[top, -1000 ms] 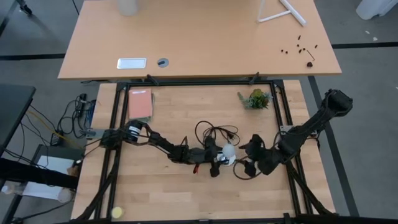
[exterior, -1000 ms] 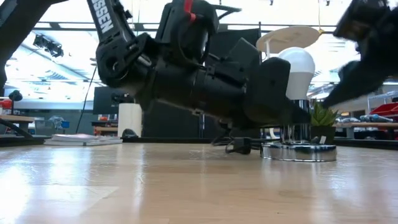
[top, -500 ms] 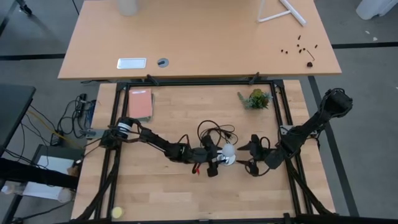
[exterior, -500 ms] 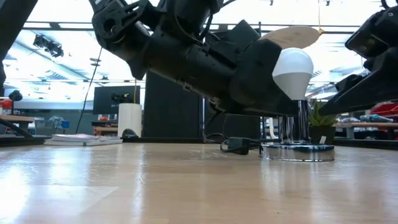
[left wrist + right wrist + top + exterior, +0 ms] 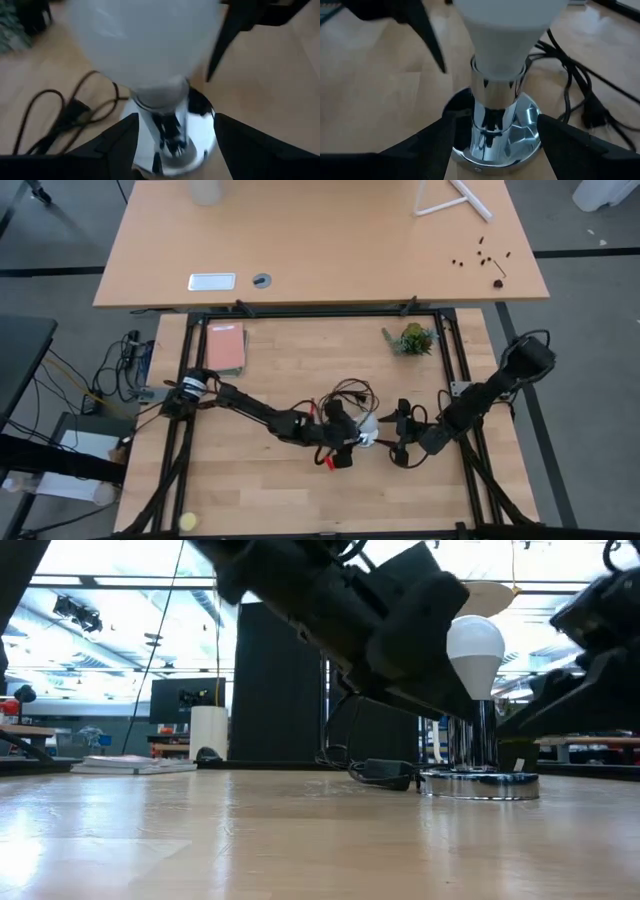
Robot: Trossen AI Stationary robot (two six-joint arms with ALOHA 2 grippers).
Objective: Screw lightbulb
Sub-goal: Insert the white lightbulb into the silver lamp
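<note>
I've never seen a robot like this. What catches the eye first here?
A small white pear-shaped lightbulb stands upright in a shiny chrome socket stand in the middle of the pale wooden table. Two dark arms meet there, the left tool and right tool flanking the stand's neck, open. A thin black cord coils behind.

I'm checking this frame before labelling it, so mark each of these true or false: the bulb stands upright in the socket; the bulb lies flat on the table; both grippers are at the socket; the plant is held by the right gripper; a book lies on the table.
1. The lightbulb stands upright on the chrome socket. True.
2. The bulb lies flat on the table. False: it sits on top of the socket, above the wood.
3. The left gripper and the right gripper are both at the socket, one on each side. True.
4. The right gripper holds the small plant. False: the plant stands apart at the table's far edge.
5. A reddish book lies on the table. True.
</note>
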